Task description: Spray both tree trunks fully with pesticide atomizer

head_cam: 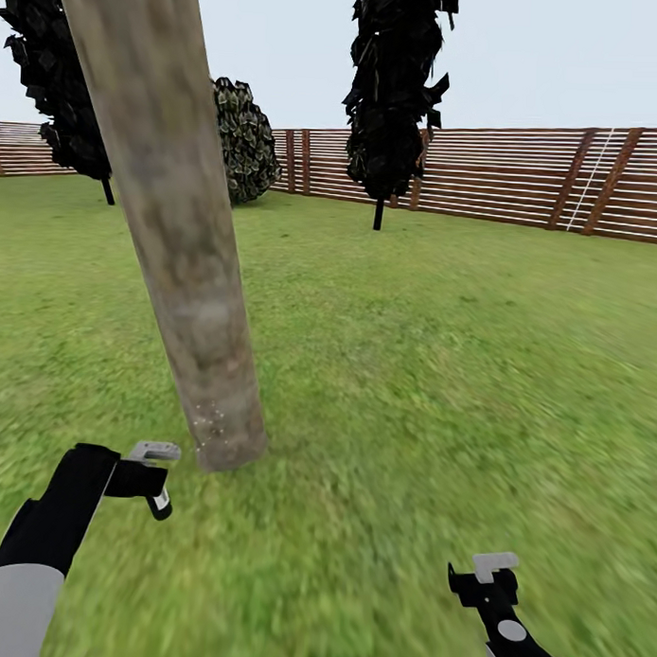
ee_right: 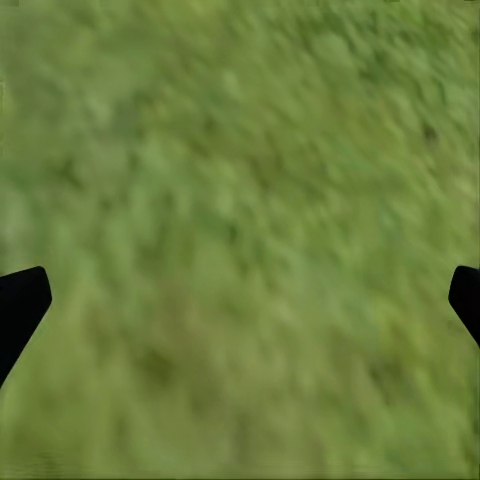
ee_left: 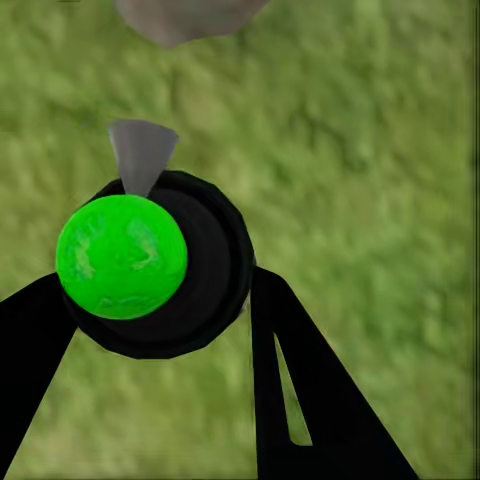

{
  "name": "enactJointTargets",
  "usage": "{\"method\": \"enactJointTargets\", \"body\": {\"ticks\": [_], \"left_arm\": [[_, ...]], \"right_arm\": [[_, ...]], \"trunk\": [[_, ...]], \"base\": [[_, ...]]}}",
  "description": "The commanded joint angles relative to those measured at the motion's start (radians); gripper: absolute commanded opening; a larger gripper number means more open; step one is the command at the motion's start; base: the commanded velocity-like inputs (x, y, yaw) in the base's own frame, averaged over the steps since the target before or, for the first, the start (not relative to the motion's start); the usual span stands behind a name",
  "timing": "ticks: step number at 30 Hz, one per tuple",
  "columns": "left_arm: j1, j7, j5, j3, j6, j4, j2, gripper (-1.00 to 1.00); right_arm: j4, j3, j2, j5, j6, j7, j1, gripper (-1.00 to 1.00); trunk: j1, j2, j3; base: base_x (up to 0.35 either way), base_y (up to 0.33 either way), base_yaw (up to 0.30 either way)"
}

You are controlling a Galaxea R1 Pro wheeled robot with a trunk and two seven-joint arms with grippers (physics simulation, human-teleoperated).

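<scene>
**Two arms out, sprayer aimed near the trunk's foot**

My left gripper (ee_left: 160, 330) is clamped around the sprayer (ee_left: 150, 265), a black round-bodied bottle with a bright green cap, its black fingers (ee_left: 320, 400) pressed to either side of it. From my wrist, the grey nozzle (ee_left: 142, 155) juts forward over the grass, with the pale base of the tree trunk (ee_left: 185, 18) just ahead of it. Seen from my head, the same gripper (head_cam: 153, 479) hangs low at my left, its grey camera bracket (head_cam: 156, 449) close beside the foot of the tree trunk (head_cam: 171, 219), though I cannot tell whether they touch. That trunk rises thick, bare and mottled grey-brown, tilting across the frame out of the lawn (head_cam: 412, 369).

My right gripper (head_cam: 485, 580) hovers over open grass well to the right of the trunk; from its wrist the two dark fingertips (ee_right: 22, 300) stand wide apart with nothing but blurred turf (ee_right: 240, 240) between them.

Behind, a brown slatted fence (head_cam: 523, 179) edges the garden, with two near-black narrow trees (head_cam: 393, 94) and a rounded bush (head_cam: 245, 141) before it.
</scene>
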Motion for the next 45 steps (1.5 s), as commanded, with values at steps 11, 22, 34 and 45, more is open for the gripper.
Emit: {"method": "enactJointTargets", "body": {"ticks": [11, 22, 34, 45], "left_arm": [[-0.002, -0.013, -0.014, 0.001, 0.004, -0.032, 0.000, -1.00], [-0.005, -0.013, -0.013, 0.001, 0.015, -0.062, -0.002, -1.00], [-0.004, -0.012, -0.016, 0.001, 0.028, -0.065, -0.004, -1.00], [-0.004, -0.011, -0.017, 0.001, 0.028, -0.065, -0.005, -1.00]], "right_arm": [[0.001, 0.008, -0.002, 0.008, 0.000, -0.010, -0.001, 1.00], [0.001, 0.009, 0.000, 0.008, 0.000, -0.010, 0.000, 1.00], [0.001, 0.009, 0.000, 0.008, 0.000, -0.010, 0.000, 1.00], [0.001, 0.009, 0.000, 0.007, 0.000, -0.010, -0.001, 1.00]], "trunk": [[0.000, 0.000, -0.001], [0.000, 0.000, -0.001], [0.000, 0.000, -0.001], [0.000, 0.000, -0.001]], "base": [[0.168, -0.185, 0.114], [-0.139, -0.261, 0.000], [0.190, -0.206, 0.207], [0.066, -0.256, 0.071]]}}
